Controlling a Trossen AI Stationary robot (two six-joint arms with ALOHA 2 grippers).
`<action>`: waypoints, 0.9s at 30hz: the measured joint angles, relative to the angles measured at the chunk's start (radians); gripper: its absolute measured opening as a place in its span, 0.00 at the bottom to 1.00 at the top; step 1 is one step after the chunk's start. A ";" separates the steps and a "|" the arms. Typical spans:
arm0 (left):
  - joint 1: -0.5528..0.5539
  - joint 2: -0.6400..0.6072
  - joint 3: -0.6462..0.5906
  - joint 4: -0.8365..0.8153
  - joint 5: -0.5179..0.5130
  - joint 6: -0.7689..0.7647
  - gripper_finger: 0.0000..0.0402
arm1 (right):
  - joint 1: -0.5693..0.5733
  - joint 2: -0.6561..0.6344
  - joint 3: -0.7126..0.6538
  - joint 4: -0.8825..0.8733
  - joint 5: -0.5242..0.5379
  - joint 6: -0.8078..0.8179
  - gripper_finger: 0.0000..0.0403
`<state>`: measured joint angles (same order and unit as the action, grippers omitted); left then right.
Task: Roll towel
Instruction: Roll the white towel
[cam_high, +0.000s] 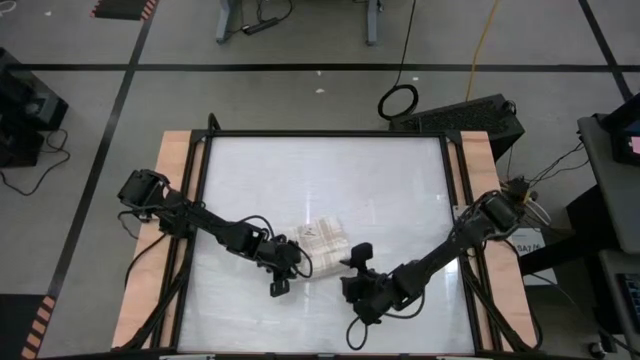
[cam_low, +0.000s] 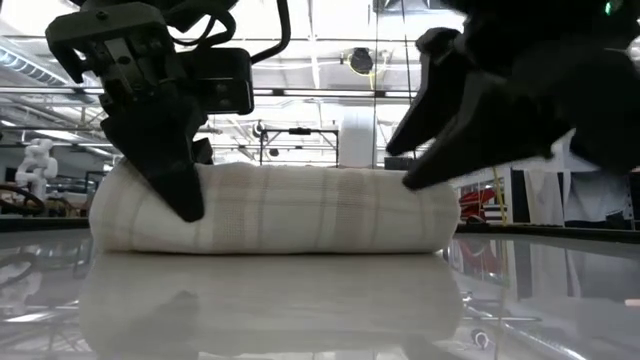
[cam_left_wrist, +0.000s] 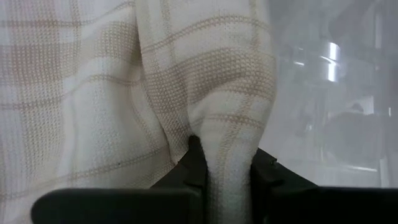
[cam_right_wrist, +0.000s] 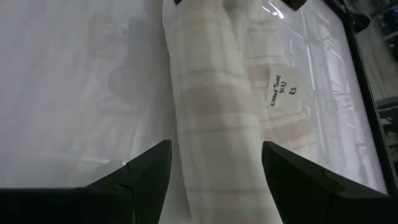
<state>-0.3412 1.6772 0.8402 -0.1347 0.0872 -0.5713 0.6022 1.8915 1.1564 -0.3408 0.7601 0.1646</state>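
Towel (cam_high: 322, 238) mostly rolled: keep left gripper (cam_left_wrist: 221, 171) pinching its fold, lower spread right gripper (cam_right_wrist: 214, 168) evenly astride the roll.

We saw a glossy white table (cam_high: 320, 170) with pale wooden strips along its two sides and a dark frame around the work surface, standing on a grey floor (cam_high: 300, 95) crossed by black tape lines. Beyond the far edge a black coiled cable (cam_high: 398, 101) lay on the floor just beside a dark box (cam_high: 470, 115), a yellow cable (cam_high: 487, 40) ran away from them, and the legs of a grey stand (cam_high: 300, 20) stood farther off. In the low view the room behind showed ceiling lights and a small white figure (cam_low: 38, 160) at the left edge.
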 joint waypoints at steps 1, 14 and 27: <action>0.000 0.000 0.000 0.003 0.000 0.000 0.13 | 0.000 0.015 0.006 -0.007 0.000 0.000 0.60; 0.000 0.000 0.000 0.012 -0.001 -0.001 0.13 | -0.020 0.025 0.029 -0.079 -0.036 -0.069 0.70; 0.000 0.000 0.000 0.020 -0.005 0.000 0.13 | -0.098 0.024 0.029 -0.053 -0.146 -0.106 0.69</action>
<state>-0.3412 1.6775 0.8398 -0.1143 0.0826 -0.5716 0.5040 1.9156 1.1851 -0.3938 0.6140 0.0584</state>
